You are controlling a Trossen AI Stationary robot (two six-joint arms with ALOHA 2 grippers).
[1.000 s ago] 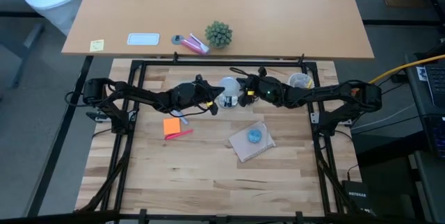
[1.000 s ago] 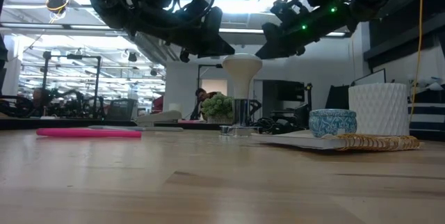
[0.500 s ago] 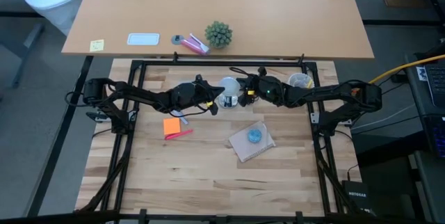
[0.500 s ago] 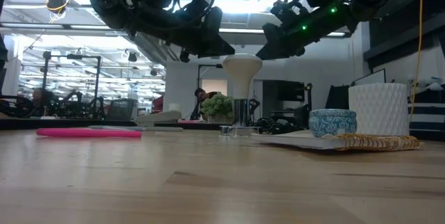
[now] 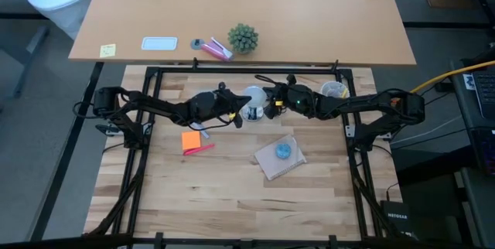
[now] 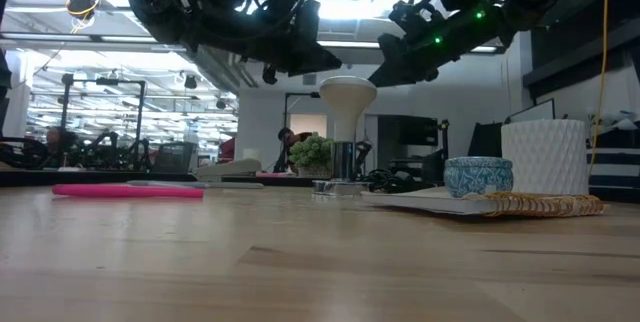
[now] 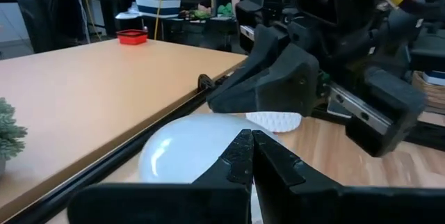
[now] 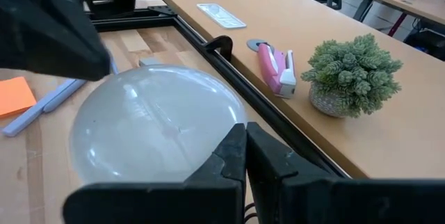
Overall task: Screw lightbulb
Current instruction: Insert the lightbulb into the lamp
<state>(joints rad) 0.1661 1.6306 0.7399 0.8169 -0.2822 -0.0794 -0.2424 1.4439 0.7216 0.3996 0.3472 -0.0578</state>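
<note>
Now lightbulb upright in socket near far table edge — left gripper and right gripper flank its globe, both clamped shut, empty — near side open.

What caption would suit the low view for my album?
Two dark robot arms hang over a white lightbulb standing upright in its metal socket, with a pink pen lying on the wooden table.

A small potted plant sits beside a pink stapler — an orange sticky note lies apart.
</note>
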